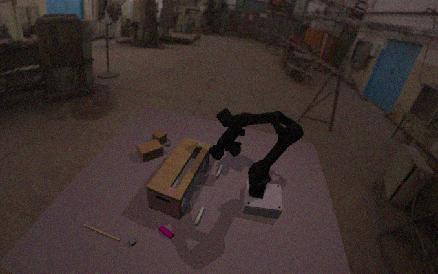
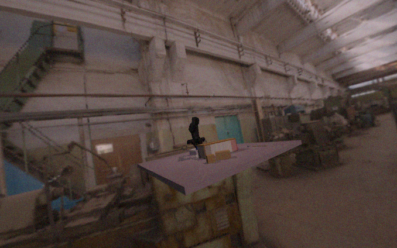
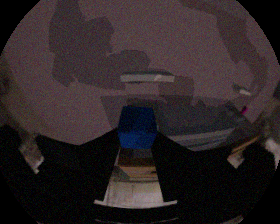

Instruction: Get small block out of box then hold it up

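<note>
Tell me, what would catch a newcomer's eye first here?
Probably the black arm bending over the table, its gripper shut on a small blue block beside the far end of the long tan box. Next, the bright pink piece near the table's front.

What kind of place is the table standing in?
Probably an old factory or workshop hall. The table stands on a wide concrete floor, with a metal staircase against a long high wall and rows of machines running down the hall.
</note>
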Robot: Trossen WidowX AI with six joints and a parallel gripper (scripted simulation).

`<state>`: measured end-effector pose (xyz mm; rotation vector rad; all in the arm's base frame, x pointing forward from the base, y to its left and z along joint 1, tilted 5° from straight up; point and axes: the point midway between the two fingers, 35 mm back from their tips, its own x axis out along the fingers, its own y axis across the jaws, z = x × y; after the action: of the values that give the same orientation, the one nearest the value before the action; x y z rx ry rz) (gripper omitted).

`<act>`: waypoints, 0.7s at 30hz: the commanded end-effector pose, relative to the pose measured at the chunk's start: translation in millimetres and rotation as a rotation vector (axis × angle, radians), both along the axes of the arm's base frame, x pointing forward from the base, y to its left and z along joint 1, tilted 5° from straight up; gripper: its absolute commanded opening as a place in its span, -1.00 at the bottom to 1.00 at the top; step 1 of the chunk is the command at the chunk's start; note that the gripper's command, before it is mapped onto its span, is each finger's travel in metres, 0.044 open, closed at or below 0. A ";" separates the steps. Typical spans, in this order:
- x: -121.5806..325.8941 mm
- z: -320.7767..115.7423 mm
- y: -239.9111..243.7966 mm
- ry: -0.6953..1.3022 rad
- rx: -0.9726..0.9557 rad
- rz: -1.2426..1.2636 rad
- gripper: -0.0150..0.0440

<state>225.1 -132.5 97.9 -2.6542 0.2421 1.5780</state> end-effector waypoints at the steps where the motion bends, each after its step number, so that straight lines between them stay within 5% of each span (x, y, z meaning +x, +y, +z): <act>1: -0.6 19.9 -0.7 -0.016 -0.015 -0.078 -0.49; 21: -5.2 78.0 25.8 -0.120 0.010 -0.289 -0.49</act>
<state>220.2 -106.4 174.2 -2.5522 0.5707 1.3310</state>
